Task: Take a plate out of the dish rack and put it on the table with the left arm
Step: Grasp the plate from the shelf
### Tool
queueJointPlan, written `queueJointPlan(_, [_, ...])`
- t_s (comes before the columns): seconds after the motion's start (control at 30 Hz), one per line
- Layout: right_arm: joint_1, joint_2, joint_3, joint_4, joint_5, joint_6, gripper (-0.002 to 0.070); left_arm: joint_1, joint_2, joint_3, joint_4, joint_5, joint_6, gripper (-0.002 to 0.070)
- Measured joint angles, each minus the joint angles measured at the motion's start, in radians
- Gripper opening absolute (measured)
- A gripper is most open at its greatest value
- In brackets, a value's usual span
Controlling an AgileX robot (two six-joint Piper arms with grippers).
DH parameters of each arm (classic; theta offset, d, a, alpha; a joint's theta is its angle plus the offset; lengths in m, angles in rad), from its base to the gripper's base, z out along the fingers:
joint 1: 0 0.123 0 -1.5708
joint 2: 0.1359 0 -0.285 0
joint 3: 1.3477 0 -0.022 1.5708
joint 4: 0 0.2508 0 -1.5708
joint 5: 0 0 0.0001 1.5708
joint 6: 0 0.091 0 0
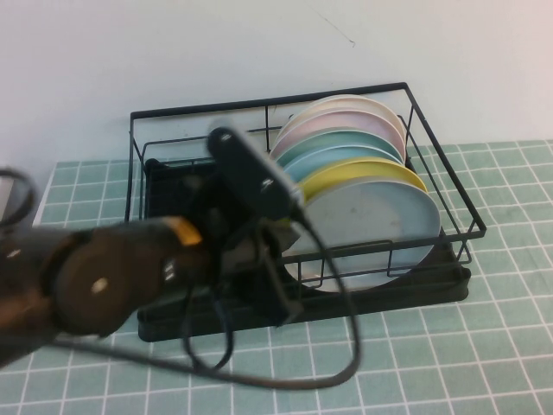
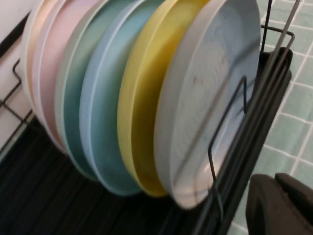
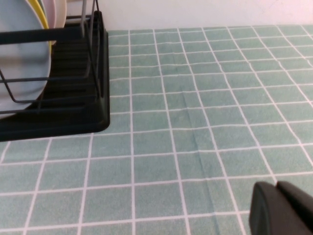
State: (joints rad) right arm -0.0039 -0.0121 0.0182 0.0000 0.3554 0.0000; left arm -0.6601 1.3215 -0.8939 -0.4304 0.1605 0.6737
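Observation:
The pale grey-blue plate [image 1: 371, 226] stands upright at the front of a row of plates in the black wire dish rack [image 1: 455, 186]. It also shows in the left wrist view [image 2: 205, 98] and the right wrist view [image 3: 19, 54]. My left gripper [image 1: 276, 294] is at the rack's front side, left of the plate. In the left wrist view its fingers [image 2: 279, 205] are shut together and empty, just outside the rack's front wire [image 2: 266, 103] and apart from the plate. My right gripper [image 3: 282, 211] is shut and empty above the green tiled table [image 3: 195, 122], right of the rack [image 3: 73, 98].
Behind the grey-blue plate stand a yellow plate [image 2: 146, 98], a light blue plate [image 2: 102, 117], a teal one [image 2: 73, 98] and pink ones [image 2: 46, 73]. Black cables [image 1: 337, 372] hang from the left arm over the table [image 1: 484, 346]. A white wall is behind.

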Motion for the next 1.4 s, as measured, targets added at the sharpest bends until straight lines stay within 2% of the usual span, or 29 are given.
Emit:
queueJointPlan(0.33, [0.000, 0.000, 0.000, 0.000, 0.000, 0.000, -0.0001, -0.002, 0.108, -0.189, 0.123, 0.079, 0.012, 0.0009])
queueJointPlan(0.47, [0.000, 0.000, 0.000, 0.000, 0.000, 0.000, -0.0001, -0.004, 0.130, -0.193, 0.128, 0.063, 0.012, 0.0130])
queueJointPlan(0.6, [0.000, 0.000, 0.000, 0.000, 0.000, 0.000, -0.0001, -0.004, 0.176, -0.223, 0.130, 0.053, 0.012, 0.0305])
queueJointPlan(0.77, [0.000, 0.000, 0.000, 0.000, 0.000, 0.000, -0.0001, -0.004, 0.240, -0.273, 0.130, 0.049, 0.012, 0.0366])
queueJointPlan(0.87, [0.000, 0.000, 0.000, 0.000, 0.000, 0.000, -0.0001, -0.004, 0.279, -0.308, 0.130, 0.049, 0.012, 0.0358])
queueJointPlan(1.2, [0.000, 0.000, 0.000, 0.000, 0.000, 0.000, -0.0001, -0.004, 0.407, -0.393, 0.130, 0.000, 0.012, 0.0253])
queueJointPlan(1.33, [0.000, 0.000, 0.000, 0.000, 0.000, 0.000, -0.0001, -0.004, 0.428, -0.399, 0.130, -0.011, 0.014, 0.0170])
queueJointPlan(1.4, [0.000, 0.000, 0.000, 0.000, 0.000, 0.000, -0.0001, -0.004, 0.428, -0.399, 0.139, -0.011, 0.019, 0.0104])
